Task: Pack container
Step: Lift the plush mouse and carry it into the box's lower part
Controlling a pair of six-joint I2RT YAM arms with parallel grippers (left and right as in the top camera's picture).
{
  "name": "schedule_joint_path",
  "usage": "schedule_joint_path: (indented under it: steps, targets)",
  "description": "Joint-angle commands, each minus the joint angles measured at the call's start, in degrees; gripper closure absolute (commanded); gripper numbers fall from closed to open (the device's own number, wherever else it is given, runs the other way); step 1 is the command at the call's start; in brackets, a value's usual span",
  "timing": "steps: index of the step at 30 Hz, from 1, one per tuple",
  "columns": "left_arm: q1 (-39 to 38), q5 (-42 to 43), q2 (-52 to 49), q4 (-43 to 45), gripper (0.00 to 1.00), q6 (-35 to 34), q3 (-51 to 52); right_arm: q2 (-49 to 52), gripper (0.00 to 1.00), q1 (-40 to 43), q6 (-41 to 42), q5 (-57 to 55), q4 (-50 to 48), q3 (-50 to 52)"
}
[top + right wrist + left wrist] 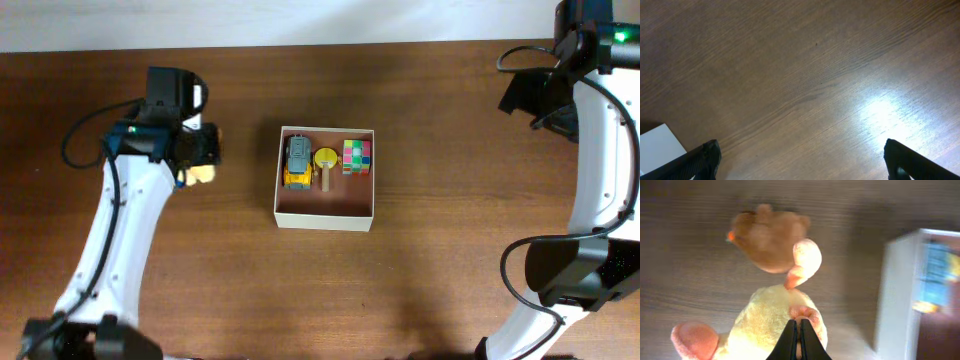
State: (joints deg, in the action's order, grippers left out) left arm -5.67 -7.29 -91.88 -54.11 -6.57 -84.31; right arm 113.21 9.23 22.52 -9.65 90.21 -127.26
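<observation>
The container (325, 214) is a square white-walled box with a pinkish-brown inside, at the table's middle; its white wall shows in the left wrist view (892, 295) and a corner in the right wrist view (657, 145). Inside, along the far wall, lie a yellow toy truck (297, 160), a yellow round-headed toy (326, 165) and a coloured cube (357, 156). My left gripper (799, 330) is shut on a yellow and pink plush toy (760, 325), held above the table left of the container; it peeks out under the wrist overhead (203, 173). My right gripper (802, 157) is open and empty over bare table at the far right.
A blurred brown shape (767, 240) on the table lies below the plush, apparently another plush toy. The near half of the container's floor is bare. The right arm (600, 150) stands along the table's right edge.
</observation>
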Motion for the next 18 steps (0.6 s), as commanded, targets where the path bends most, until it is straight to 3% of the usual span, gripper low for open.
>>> schedule_joint_path:
  steps: [1,11,18]
  targets:
    - [-5.9,4.8,3.9,-1.4,0.98,-4.2,-1.2,0.4,0.01,0.2,0.7,-0.9,0.0,0.3]
    - [-22.2,4.5,4.3,2.1,0.98,-11.5,-1.2,0.4,0.01,0.2,0.7,-0.9,0.0,0.3]
    - [-27.5,4.5,0.9,6.1,0.98,-15.3,-1.2,0.4,0.01,0.2,0.7,-0.9,0.0,0.3]
